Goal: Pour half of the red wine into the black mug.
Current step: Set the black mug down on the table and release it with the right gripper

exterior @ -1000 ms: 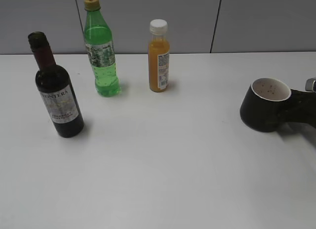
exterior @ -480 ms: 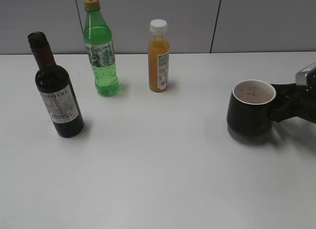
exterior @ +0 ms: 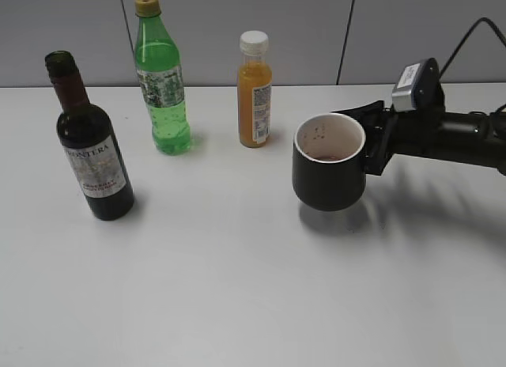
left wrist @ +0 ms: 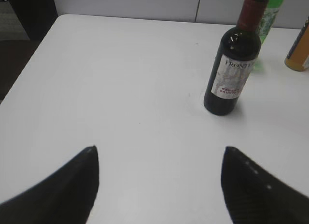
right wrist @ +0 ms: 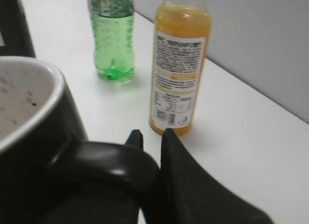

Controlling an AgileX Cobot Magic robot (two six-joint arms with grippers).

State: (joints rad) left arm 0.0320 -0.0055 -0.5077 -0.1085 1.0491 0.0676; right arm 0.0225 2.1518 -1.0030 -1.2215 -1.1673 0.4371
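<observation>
The red wine bottle stands upright at the left of the table, its mouth uncapped; it also shows in the left wrist view, ahead and to the right of my left gripper, which is open and empty above bare table. My right gripper is shut on the handle of the black mug and holds it upright near the table's middle, well above the surface. In the right wrist view the jaws clamp the handle, with the mug's white, speckled interior at the left.
A green soda bottle and an orange juice bottle stand at the back of the white table, near the grey wall; both also show in the right wrist view, green and orange. The table's left edge shows in the left wrist view.
My right gripper has carried the black mug leftward from the table's right edge toward the middle. The bottles have not moved.
</observation>
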